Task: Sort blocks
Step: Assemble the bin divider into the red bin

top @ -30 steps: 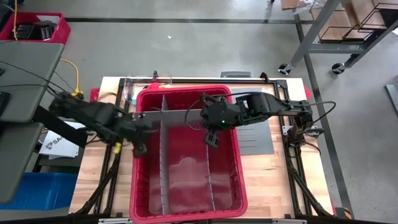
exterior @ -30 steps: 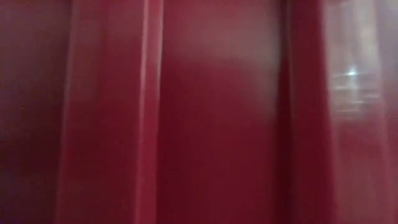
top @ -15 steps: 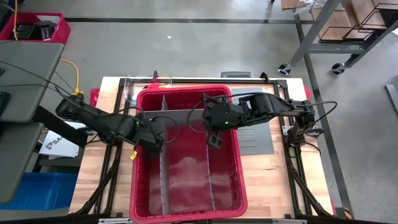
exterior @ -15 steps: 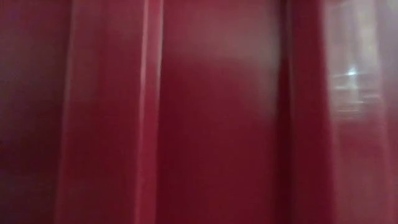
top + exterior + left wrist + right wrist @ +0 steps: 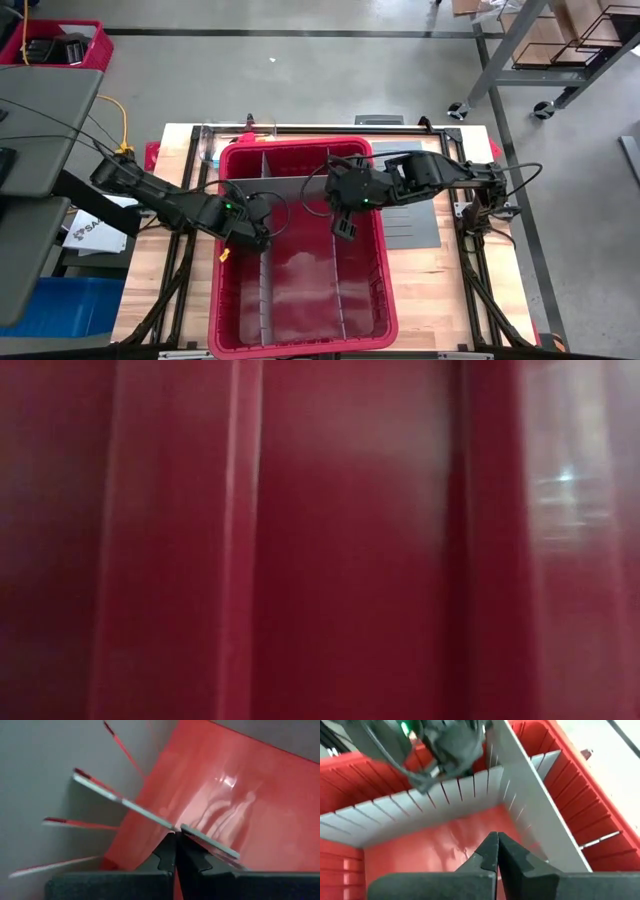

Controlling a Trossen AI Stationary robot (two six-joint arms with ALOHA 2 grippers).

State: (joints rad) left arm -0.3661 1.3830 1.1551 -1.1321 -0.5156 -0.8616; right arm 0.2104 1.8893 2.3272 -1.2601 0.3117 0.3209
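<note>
Concrete floor surrounds a wooden table (image 5: 420,290) that carries one large red bin (image 5: 385,300), and both arms reach into that bin from opposite sides. No blocks can be found in any view: the bin's red floor looks bare wherever it shows, and the wrist views give only red walls and grey dividers. A small yellow thing (image 5: 223,254) shows at the bin's left rim just under the left arm, but it is too small to tell whether it is a block or part of the arm's cabling. So, as a judgement, the sorting proper has not started; nothing lies sorted in any compartment, and all of it is left to do.

The left gripper (image 5: 176,851) hangs inside the bin near its left wall, jaws clenched with nothing visible between them, close by a grey divider edge. The right gripper (image 5: 496,851) hovers over the bin's middle right part, jaws likewise pressed together and holding nothing.

Counted: one bin; two arms; inside the bin three grey dividers, one cross divider (image 5: 290,187) and two long ones (image 5: 262,275) running the other way. One more flat grey slotted sheet (image 5: 410,222) lies on the table just right of the bin. Blocks surely seen: none. The low view shows only the bin's red wall up close.
</note>
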